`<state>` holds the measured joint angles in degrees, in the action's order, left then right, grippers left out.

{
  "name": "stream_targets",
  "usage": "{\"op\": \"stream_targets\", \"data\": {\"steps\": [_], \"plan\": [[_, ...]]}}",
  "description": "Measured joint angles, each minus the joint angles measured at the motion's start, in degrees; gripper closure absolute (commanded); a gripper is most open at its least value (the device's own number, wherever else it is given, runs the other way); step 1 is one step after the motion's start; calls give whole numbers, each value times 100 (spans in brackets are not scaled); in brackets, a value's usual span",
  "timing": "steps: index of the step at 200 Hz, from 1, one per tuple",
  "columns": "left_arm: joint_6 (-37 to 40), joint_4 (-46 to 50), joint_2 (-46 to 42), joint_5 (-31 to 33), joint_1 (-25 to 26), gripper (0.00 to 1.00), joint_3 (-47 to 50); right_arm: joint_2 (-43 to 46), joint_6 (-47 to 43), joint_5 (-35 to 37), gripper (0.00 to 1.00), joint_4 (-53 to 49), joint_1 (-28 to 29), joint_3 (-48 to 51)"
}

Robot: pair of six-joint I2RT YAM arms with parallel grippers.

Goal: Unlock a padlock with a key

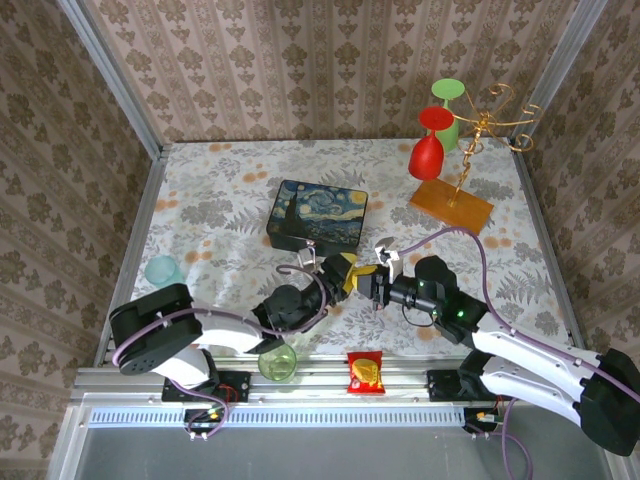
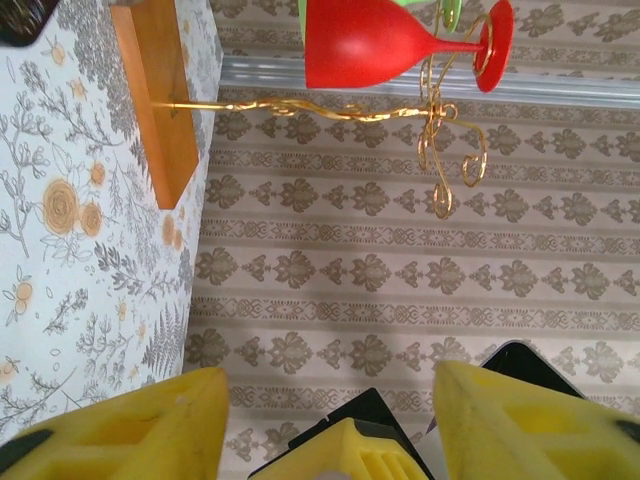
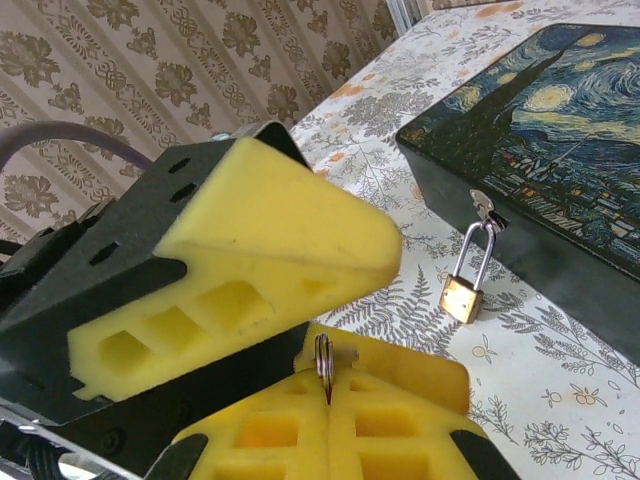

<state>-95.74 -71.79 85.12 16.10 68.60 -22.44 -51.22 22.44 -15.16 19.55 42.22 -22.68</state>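
Right fingers (image 3: 392, 418) on silver ring (image 3: 323, 357), padlock (image 3: 461, 297) beyond.

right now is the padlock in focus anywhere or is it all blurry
Right wrist: the padlock on the painted box is fairly sharp, the yellow pads up close soft. Left wrist: yellow fingers blur, red glass crisp. Top external: even light, padlock tiny.

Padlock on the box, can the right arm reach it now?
Probably yes: the padlock hangs free at the box's front, but with the left end effector's fingers between it and the right end effector. The left end effector crowds that path.
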Motion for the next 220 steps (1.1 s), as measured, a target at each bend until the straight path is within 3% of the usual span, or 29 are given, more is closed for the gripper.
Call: {"op": "stream_targets", "data": {"steps": [86, 167, 220], "plan": [[24, -76, -50, 46, -7, 72, 70, 227, -24, 24, 99, -81, 7, 61], [101, -74, -48, 74, -44, 81, 195, 275, -155, 131, 98, -227, 7, 61], [208, -144, -48, 87, -120, 97, 221, 297, -195, 149, 97, -444, 7, 66]]}}
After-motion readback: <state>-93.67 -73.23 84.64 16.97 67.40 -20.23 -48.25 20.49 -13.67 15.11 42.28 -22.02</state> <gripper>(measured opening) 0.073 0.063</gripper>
